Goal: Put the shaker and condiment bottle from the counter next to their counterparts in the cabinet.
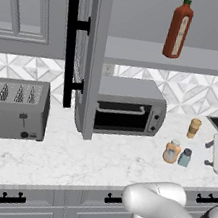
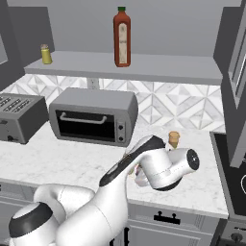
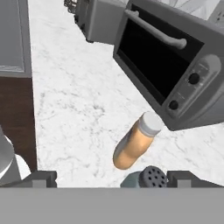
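The squat orange condiment bottle with a white cap stands on the marble counter in front of the toaster oven. The small teal shaker stands just right of it. My gripper hovers right of the shaker, open, with nothing held. In the hand view the shaker's perforated top sits low between the spread fingertips of the gripper, with the condiment bottle just beyond. The tall red bottle stands on the open cabinet's shelf. In the right base view my arm hides both counter items.
A toaster oven sits under the shelf and a toaster at the left. The open cabinet door with its black handle juts out over the counter. A tan cylinder stands behind the shaker. A small yellow container rests on the shelf's left end.
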You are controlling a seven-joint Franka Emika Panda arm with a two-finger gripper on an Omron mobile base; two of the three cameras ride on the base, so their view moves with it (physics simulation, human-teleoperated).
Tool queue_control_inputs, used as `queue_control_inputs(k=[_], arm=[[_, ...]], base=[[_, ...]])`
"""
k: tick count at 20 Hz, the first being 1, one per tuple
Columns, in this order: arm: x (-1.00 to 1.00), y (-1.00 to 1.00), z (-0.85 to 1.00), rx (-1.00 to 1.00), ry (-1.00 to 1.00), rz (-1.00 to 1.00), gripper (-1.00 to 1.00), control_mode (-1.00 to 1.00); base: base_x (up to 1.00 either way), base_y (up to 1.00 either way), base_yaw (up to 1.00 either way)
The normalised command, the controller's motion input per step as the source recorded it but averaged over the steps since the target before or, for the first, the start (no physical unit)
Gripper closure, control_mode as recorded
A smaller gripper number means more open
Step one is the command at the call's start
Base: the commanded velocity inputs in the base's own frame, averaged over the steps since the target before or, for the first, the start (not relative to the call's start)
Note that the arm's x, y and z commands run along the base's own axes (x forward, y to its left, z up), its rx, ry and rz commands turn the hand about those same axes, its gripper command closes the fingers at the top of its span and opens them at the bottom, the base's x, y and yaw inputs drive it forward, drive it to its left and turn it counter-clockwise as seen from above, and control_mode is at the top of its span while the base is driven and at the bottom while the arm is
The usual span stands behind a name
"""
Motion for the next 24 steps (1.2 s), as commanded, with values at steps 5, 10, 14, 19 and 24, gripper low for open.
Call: queue_control_inputs(k=[5,10,14,19,24], arm=[[0.01,-0.21,-0.37,0.09,-0.04,0.13,-1.00,-1.00],[0.18,0.00,-0.18,0.16,0.00,0.00,-1.00,-1.00],[0.28,0.00,-0.03,0.14,0.00,0.00,-1.00,-1.00],[0.30,0.00,-0.37,0.07,0.02,0.00,-1.00,-1.00],[0.21,0.00,-0.13,0.06,0.05,0.00,-1.00,-1.00]], base=[[0.00,0.00,0.00],[0.00,0.00,0.00],[0.00,0.00,0.00],[0.00,0.00,0.00],[0.00,0.00,0.00]])
